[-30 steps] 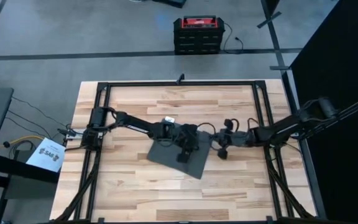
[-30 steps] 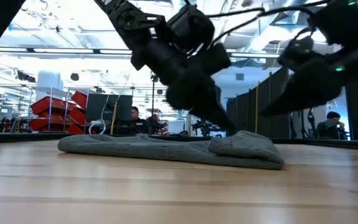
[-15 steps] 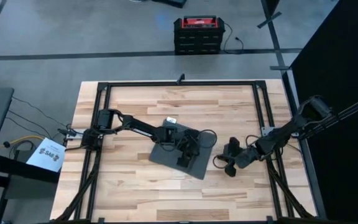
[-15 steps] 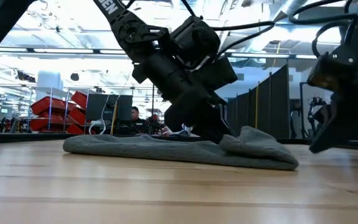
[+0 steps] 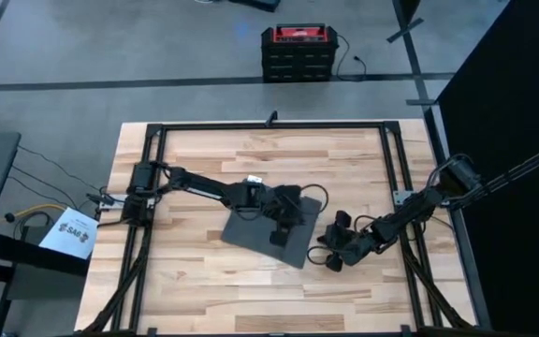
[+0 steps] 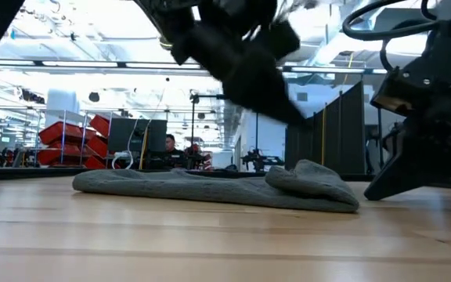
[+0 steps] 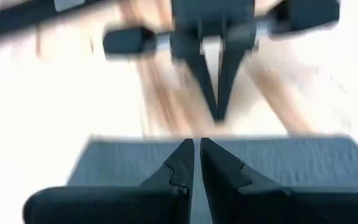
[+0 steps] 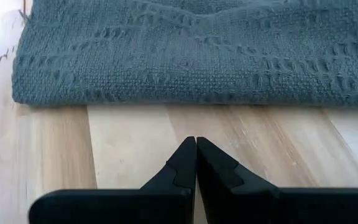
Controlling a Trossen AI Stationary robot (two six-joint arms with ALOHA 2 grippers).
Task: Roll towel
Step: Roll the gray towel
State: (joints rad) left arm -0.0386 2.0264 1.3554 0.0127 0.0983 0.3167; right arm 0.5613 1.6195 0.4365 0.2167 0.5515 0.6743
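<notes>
The only legible writing is "SAG" on a white sheet [image 5: 70, 230] lying off the bench's [image 5: 204, 290] left edge; the red-topped case [image 5: 298, 51] on the floor shows a label too small to read. The towel [image 5: 265, 227] lies folded flat near the bench centre, with one end bunched higher in the low view. The left pincer [image 5: 280, 225] hovers over the towel with its fingers nearly together and nothing between them; half a second earlier it pressed down on the cloth. The right pincer [image 5: 333, 253] sits low on the wood just beside the towel's right edge, fingers closed and empty; it has moved closer to the towel.
</notes>
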